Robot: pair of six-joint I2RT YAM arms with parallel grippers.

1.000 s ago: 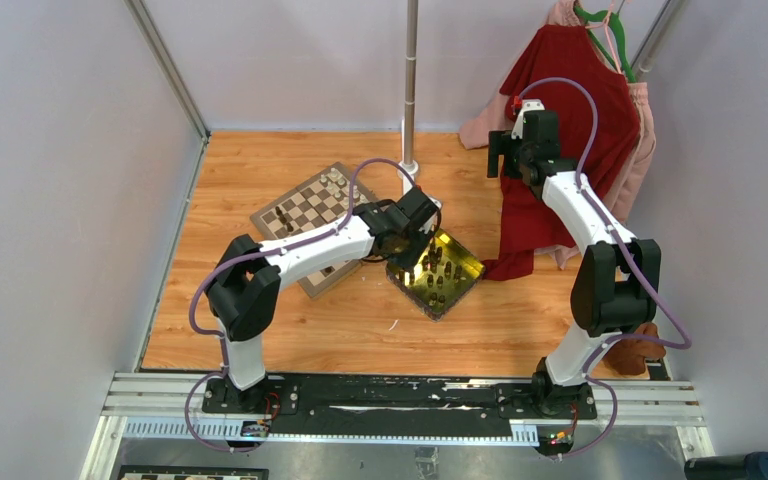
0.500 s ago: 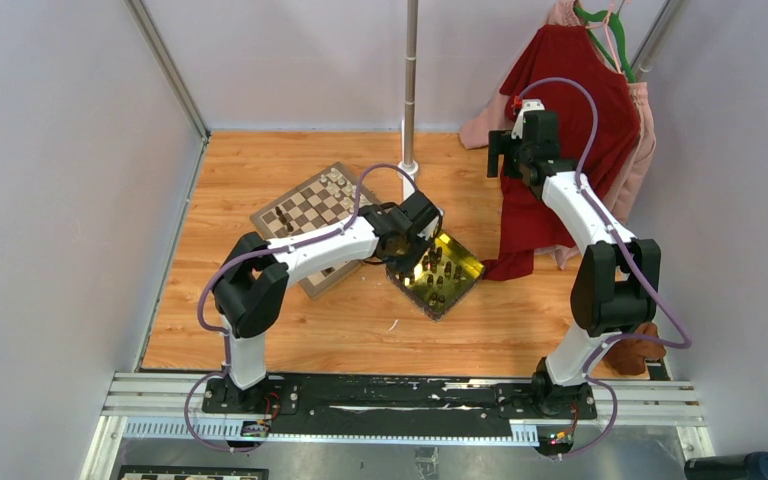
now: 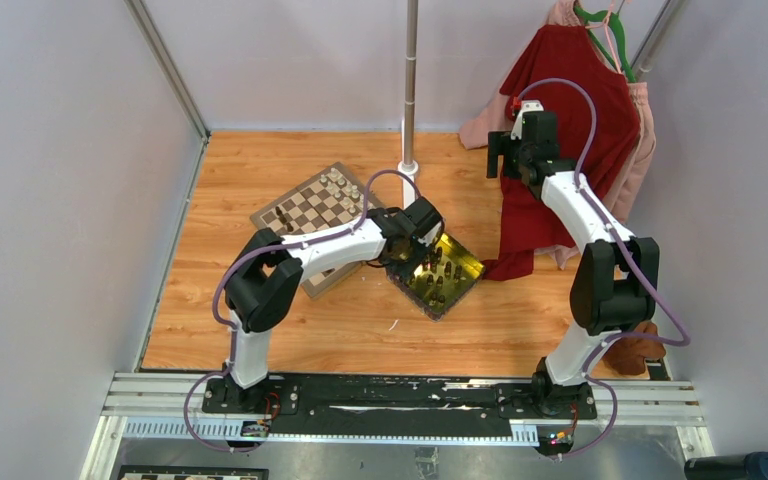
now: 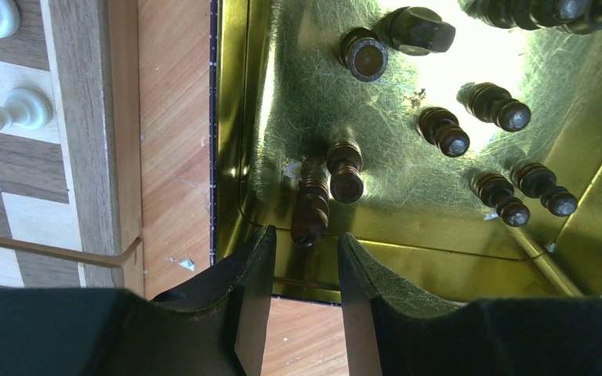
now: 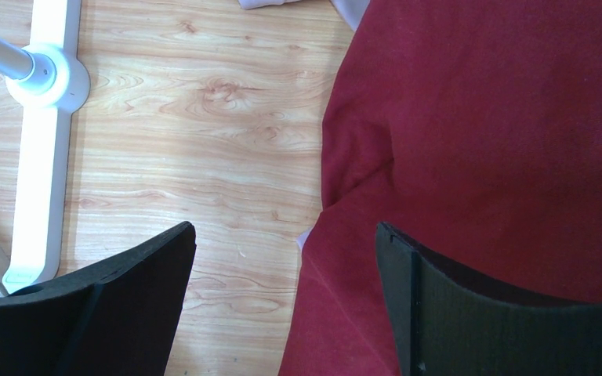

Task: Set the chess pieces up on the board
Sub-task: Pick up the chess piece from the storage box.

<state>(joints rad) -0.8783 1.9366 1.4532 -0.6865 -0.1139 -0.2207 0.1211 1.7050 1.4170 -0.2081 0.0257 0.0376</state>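
From above, you see the left gripper [image 3: 413, 250] low over the left corner of the yellow tray [image 3: 467, 267]. The board [image 3: 310, 210] lies just left of the tray, and the right gripper [image 3: 494, 155] is well beyond the tray's far side, by the red garment [image 3: 560, 80].

In the left wrist view, your jaws stand slightly apart, gripping nothing. A dark chess piece [image 4: 311, 205] lies inside the tray just past the tips, other dark pieces [image 4: 502, 106] stand deeper in, and white pieces [image 4: 8, 113] sit on the board outside the tray.

In the right wrist view, your jaws are spread wide over the garment's edge.
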